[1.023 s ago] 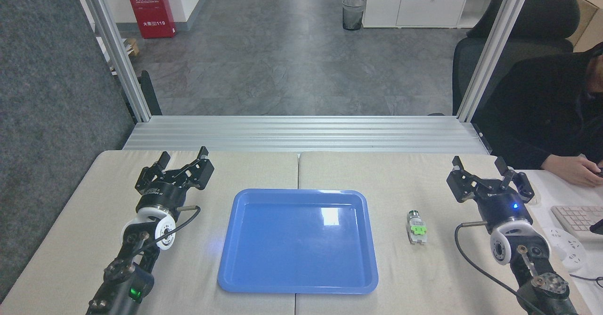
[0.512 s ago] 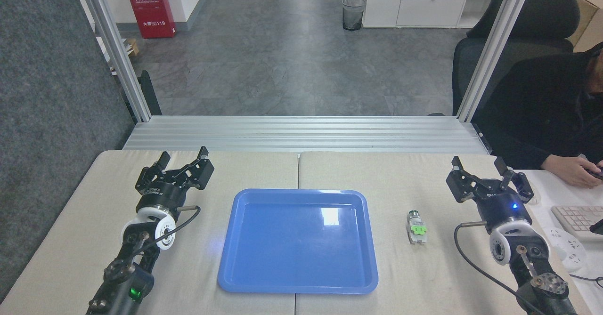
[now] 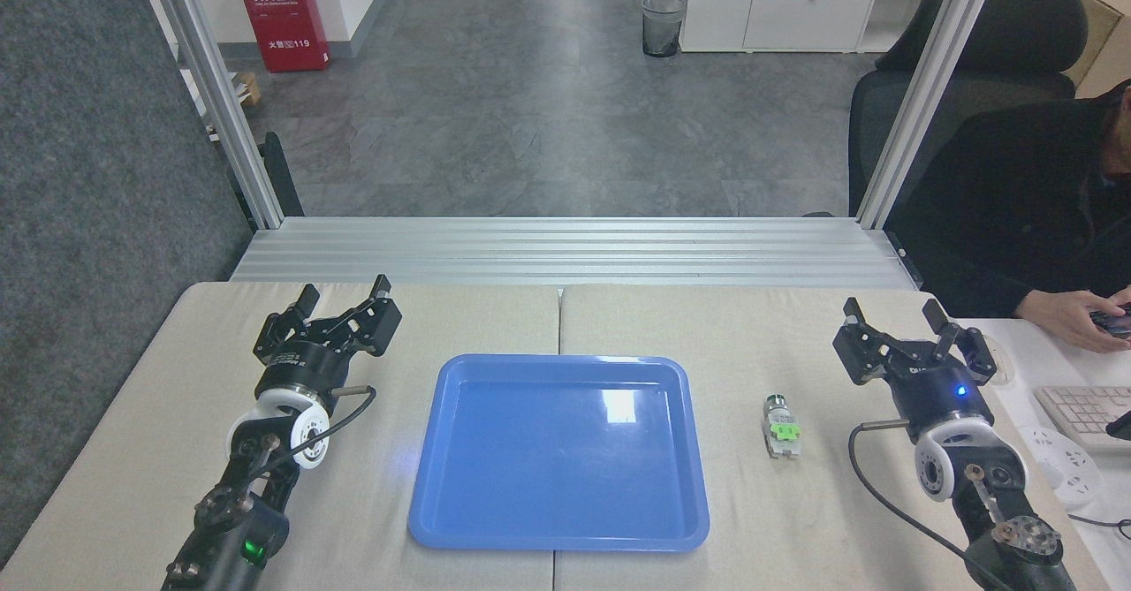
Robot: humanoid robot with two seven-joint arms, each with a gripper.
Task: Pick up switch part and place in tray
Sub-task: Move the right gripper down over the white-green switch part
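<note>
The switch part (image 3: 781,428) lies on the beige table right of the tray, its dark silver-ringed end pointing away from me and the green clip in its middle. The blue tray (image 3: 559,451) sits in the middle of the table with nothing in it. My right gripper (image 3: 892,313) hovers open to the right of the part and a little farther back, holding nothing. My left gripper (image 3: 345,291) stands open left of the tray's far corner, also holding nothing.
A person in dark clothes sits at the right with a hand (image 3: 1074,317) on a phone, beside a keyboard (image 3: 1082,414). An aluminium rail (image 3: 565,251) and two upright posts border the table's far edge. A seam (image 3: 559,317) divides the table top.
My right gripper has shifted slightly left. The person's hand moved a little to the right. The part, tray and left arm stay still.
</note>
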